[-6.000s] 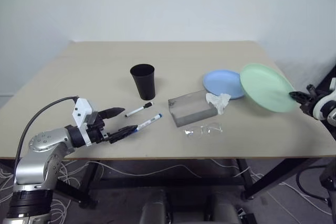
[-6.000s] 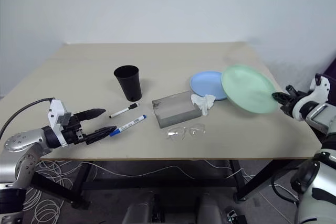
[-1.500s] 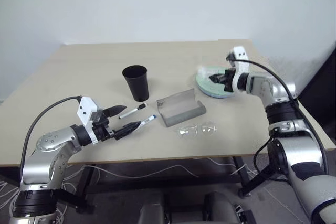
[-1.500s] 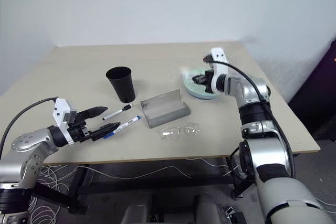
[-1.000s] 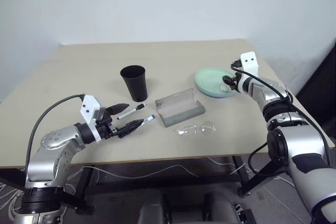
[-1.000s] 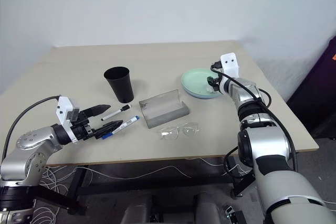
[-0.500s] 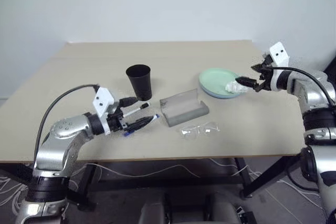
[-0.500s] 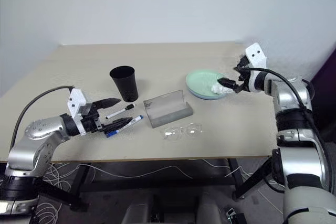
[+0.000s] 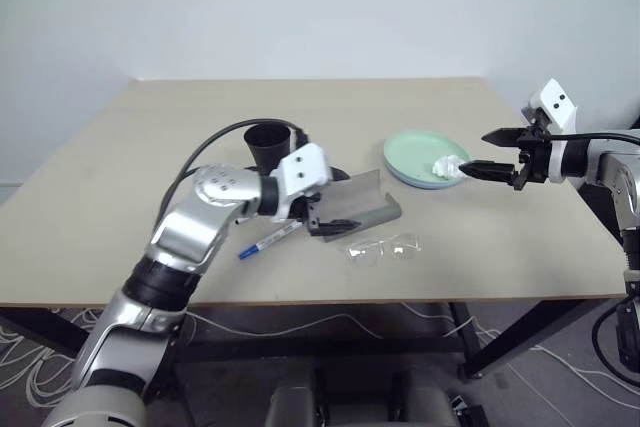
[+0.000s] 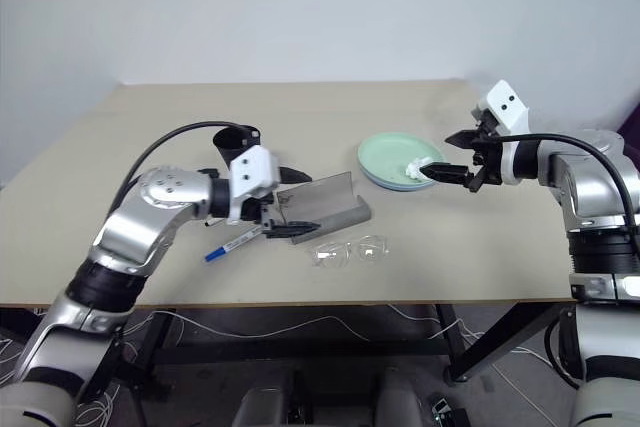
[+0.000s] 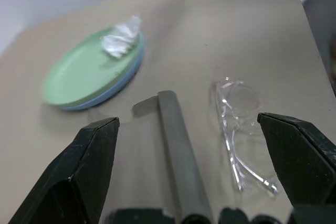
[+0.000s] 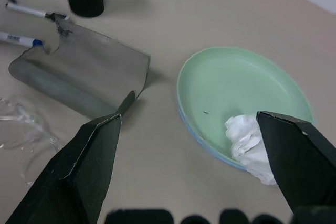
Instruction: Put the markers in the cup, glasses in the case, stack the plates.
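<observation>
Just ahead of your right claw (image 10: 447, 169), spread and empty, the plates (image 10: 385, 159) now sit stacked; your left claw (image 9: 335, 202), also spread, has swung over the case (image 9: 365, 207) toward the glasses (image 9: 383, 247).

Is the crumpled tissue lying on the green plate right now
Yes, the white tissue rests on the green plate, near its rim.

Even, soft lighting; faint shadows; wrist views blurred.
</observation>
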Tool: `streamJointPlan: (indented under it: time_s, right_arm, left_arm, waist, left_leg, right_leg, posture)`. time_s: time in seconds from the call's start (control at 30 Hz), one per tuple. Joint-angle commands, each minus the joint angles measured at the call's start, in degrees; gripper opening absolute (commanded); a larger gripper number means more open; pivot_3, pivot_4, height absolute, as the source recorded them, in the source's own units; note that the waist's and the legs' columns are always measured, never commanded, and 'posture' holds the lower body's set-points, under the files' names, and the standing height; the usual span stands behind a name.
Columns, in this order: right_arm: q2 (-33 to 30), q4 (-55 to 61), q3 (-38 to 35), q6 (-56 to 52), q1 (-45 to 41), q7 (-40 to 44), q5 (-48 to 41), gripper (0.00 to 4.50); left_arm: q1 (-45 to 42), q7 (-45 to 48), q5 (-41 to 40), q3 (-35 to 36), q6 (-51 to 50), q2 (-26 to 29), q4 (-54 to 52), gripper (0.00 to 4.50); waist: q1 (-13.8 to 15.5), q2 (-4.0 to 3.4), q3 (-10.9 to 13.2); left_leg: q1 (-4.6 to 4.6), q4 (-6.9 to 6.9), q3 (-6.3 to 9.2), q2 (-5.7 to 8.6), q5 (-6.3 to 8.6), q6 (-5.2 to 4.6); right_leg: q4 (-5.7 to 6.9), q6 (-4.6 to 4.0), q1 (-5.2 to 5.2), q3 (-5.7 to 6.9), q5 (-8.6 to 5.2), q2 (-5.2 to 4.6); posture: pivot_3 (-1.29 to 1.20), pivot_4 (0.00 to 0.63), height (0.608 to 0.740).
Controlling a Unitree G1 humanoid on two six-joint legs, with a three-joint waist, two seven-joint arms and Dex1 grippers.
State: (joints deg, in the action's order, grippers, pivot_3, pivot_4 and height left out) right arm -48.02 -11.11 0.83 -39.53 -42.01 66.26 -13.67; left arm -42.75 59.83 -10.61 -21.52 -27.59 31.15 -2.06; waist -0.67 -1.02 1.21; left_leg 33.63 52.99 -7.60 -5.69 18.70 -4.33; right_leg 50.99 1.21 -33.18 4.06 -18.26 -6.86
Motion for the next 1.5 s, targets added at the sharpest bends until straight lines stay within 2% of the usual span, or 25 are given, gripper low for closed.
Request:
streamJointPlan:
  time_s: [0.03,0.33,0.67,1.03,1.13,1.5]
  right_arm:
    - [-3.34,7.05,-1.25,-1.94,2.5,3.51,-3.43,4.46]
    - [-9.19,16.09,-3.89,-4.67,9.95,6.74,-9.48,4.46]
    - [-9.82,16.64,-4.68,-5.2,10.66,3.91,-10.73,4.46]
    - [-9.21,17.75,-4.49,-5.74,11.68,1.62,-12.03,4.46]
    - [-9.22,17.85,-4.49,-5.81,11.78,1.21,-12.3,4.5]
    - [-8.77,17.83,-4.1,-5.64,11.83,-0.22,-13.2,4.5]
  left_arm:
    - [-3.66,-0.13,3.0,-3.65,-3.13,-2.7,1.95,4.5]
    - [-8.36,2.1,9.68,-10.54,-1.8,-6.98,9.45,4.5]
    - [-12.23,3.0,16.17,-13.26,5.06,-11.98,19.58,4.5]
    - [-12.39,4.74,19.05,-13.66,6.49,-14.87,23.11,4.5]
    - [-12.23,5.24,19.81,-13.61,6.67,-15.08,23.23,3.9]
    - [-12.33,7.88,21.35,-13.62,7.16,-14.76,22.9,0.04]
  waist:
    - [0.01,0.0,0.0]
    - [-0.46,0.06,0.05]
    - [-0.4,0.08,0.06]
    - [-0.42,0.1,0.07]
    - [-0.43,0.1,0.07]
    - [-0.34,0.08,0.06]
  left_leg:
    - [0.0,-0.01,0.03,0.01,-0.01,0.02]
    - [-0.07,0.06,0.36,0.01,0.13,-0.26]
    - [-0.02,0.1,0.39,0.06,0.19,-0.41]
    - [-0.01,0.19,0.41,0.06,0.21,-0.45]
    - [-0.01,0.19,0.41,0.06,0.22,-0.47]
    - [-0.02,0.23,0.43,0.07,0.22,-0.48]
  right_leg:
    - [-0.05,0.01,0.01,-0.03,-0.01,0.0]
    - [-0.11,0.05,0.12,-0.02,-0.01,0.0]
    - [-0.12,0.03,0.1,-0.02,0.0,-0.1]
    - [-0.13,0.03,0.13,-0.03,0.0,-0.1]
    - [-0.14,0.03,0.14,-0.03,0.0,-0.1]
    - [-0.13,0.03,0.18,-0.01,0.0,-0.1]
  posture:
    - [0.0,0.0,0.639]
    - [0.0,0.0,0.639]
    - [0.0,0.0,0.639]
    - [0.0,0.0,0.639]
    - [0.0,0.0,0.639]
    - [0.0,0.0,0.639]
